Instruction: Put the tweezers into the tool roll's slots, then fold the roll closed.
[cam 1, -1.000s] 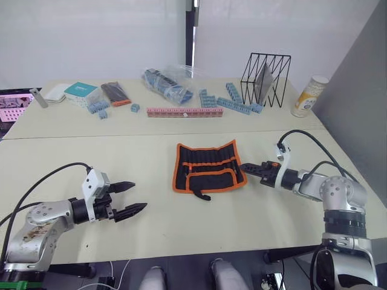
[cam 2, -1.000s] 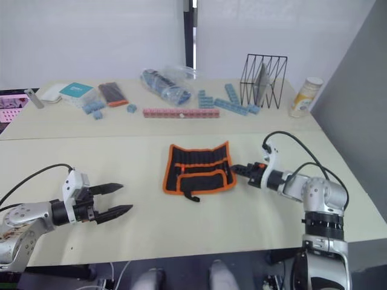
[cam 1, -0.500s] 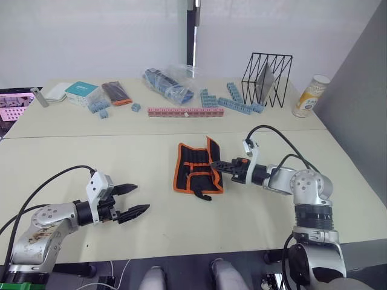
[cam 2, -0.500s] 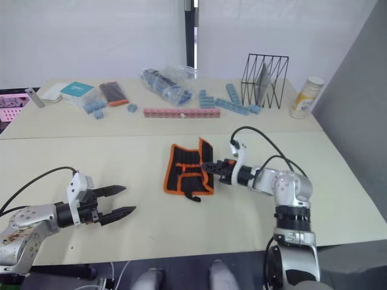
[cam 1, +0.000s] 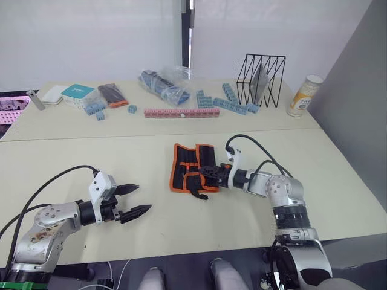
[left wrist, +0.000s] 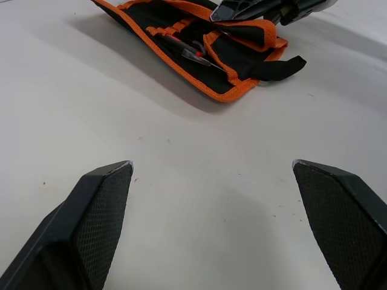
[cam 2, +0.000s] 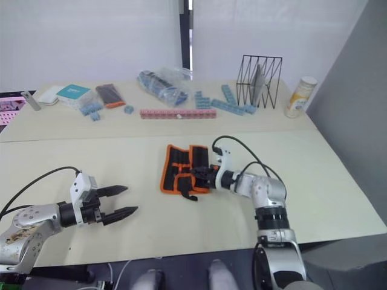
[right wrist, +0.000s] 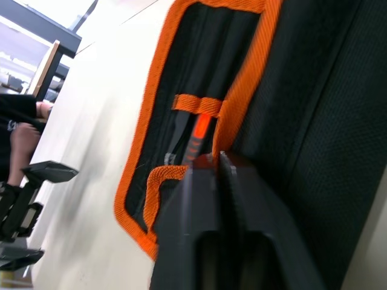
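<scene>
Tweezers look stowed; the black orange-trimmed fabric tool roll (cam 1: 192, 167) lies half folded, its flap pinched in the right claw (cam 1: 210, 174); left claw (cam 1: 134, 202) gapes empty.

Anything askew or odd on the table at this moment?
Nothing looks damaged or spilled. The tool roll lies part-folded, its right flap laid over, the right end effector shut on that flap. The left end effector is open, apart from it.
</scene>
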